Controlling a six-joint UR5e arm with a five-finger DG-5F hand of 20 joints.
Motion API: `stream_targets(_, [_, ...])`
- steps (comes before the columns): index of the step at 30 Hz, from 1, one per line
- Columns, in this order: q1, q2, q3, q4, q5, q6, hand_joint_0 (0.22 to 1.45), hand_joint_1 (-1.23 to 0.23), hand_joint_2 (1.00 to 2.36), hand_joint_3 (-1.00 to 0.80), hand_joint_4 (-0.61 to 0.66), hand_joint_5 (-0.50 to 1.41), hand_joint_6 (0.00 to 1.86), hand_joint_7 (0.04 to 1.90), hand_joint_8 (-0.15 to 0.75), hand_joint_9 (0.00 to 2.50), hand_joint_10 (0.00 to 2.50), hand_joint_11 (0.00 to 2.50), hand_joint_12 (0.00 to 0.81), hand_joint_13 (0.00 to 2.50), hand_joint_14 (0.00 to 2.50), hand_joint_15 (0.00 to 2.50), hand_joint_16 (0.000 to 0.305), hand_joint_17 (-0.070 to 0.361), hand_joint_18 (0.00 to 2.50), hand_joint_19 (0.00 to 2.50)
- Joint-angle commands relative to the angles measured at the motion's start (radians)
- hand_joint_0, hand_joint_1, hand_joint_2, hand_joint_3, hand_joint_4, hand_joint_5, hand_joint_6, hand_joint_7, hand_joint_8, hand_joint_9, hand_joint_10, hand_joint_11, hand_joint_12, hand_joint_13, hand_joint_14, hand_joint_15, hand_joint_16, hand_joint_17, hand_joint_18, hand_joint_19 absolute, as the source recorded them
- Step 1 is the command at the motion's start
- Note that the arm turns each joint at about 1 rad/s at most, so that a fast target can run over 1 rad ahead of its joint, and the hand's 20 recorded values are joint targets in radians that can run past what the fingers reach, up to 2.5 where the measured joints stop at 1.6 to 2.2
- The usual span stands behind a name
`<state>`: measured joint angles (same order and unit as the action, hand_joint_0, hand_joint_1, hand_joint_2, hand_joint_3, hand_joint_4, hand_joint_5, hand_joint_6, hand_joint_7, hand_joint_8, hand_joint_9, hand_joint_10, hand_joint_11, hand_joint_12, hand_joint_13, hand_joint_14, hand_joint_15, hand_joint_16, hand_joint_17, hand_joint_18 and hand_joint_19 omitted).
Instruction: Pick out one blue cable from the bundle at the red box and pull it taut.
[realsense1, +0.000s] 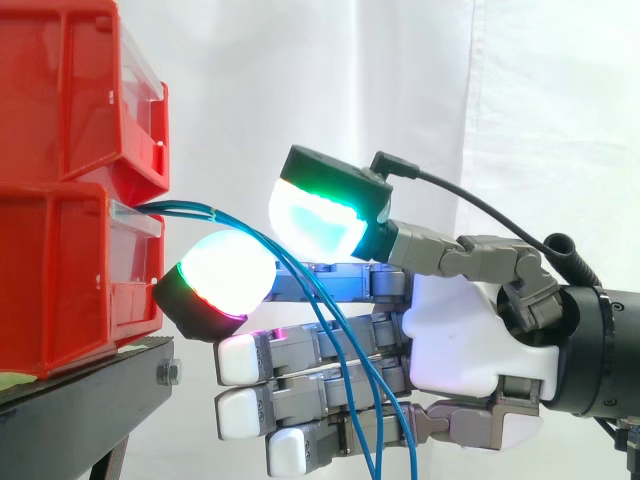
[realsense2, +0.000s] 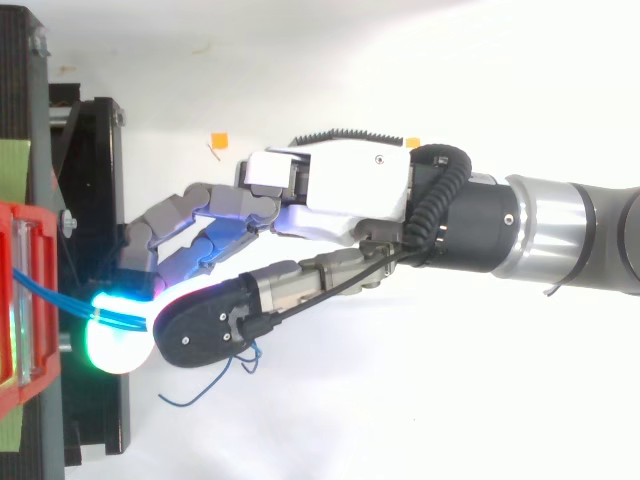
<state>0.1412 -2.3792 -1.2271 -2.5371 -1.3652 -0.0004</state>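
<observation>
Thin blue cables (realsense1: 190, 209) leave the front of the lower red box (realsense1: 60, 280) and curve down to the right, hanging slack in front of the hand's lower fingers. The hand (realsense1: 470, 340) comes in from the right with its fingers stretched toward the box. Its thumb pad (realsense1: 315, 220) glows cyan and green, and a white glowing fingertip (realsense1: 225, 272) sits just below it. The two pads close together on a blue cable (realsense2: 55, 298) a short way out from the box. Loose cable ends (realsense2: 200, 388) dangle below the thumb.
A second red box (realsense1: 70, 90) is stacked on the lower one. Both rest on a black stand (realsense1: 90, 400) at the left. A white curtain hangs behind. Small orange markers (realsense2: 219, 140) lie on the white surface beyond the hand.
</observation>
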Motion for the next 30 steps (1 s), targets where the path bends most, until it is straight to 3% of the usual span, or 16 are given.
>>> stream_targets(1, [0.000,0.000,0.000,0.000,0.000,-0.001,0.59,-0.59,1.02,-0.19,0.07,-0.17,0.87,0.80,0.234,0.73,0.02,0.64,0.310,0.75,0.02,0.59,0.047,0.105,0.56,0.78])
stream_targets(15, [0.000,0.000,0.003,-0.006,0.000,-0.003,0.61,-0.67,1.02,-0.16,0.00,-0.19,0.91,0.75,0.228,0.73,0.02,0.68,0.306,0.77,0.02,0.60,0.046,0.104,0.60,0.77])
stream_targets(20, [0.000,0.000,0.005,-0.017,-0.011,-0.003,0.61,-0.70,1.02,-0.31,0.04,-0.19,0.93,0.69,0.228,0.76,0.02,0.70,0.307,0.78,0.02,0.61,0.046,0.104,0.61,0.77])
stream_targets(23, [0.000,0.000,0.005,-0.025,-0.012,-0.003,0.60,-0.64,1.00,-0.45,0.07,-0.18,0.92,0.68,0.223,0.77,0.02,0.69,0.309,0.80,0.02,0.60,0.046,0.104,0.62,0.77])
stream_targets(30, [0.000,0.000,0.006,-0.025,-0.012,-0.003,0.57,-0.58,1.00,-0.50,0.07,-0.16,0.90,0.72,0.232,0.82,0.02,0.72,0.318,0.81,0.02,0.60,0.047,0.105,0.63,0.78])
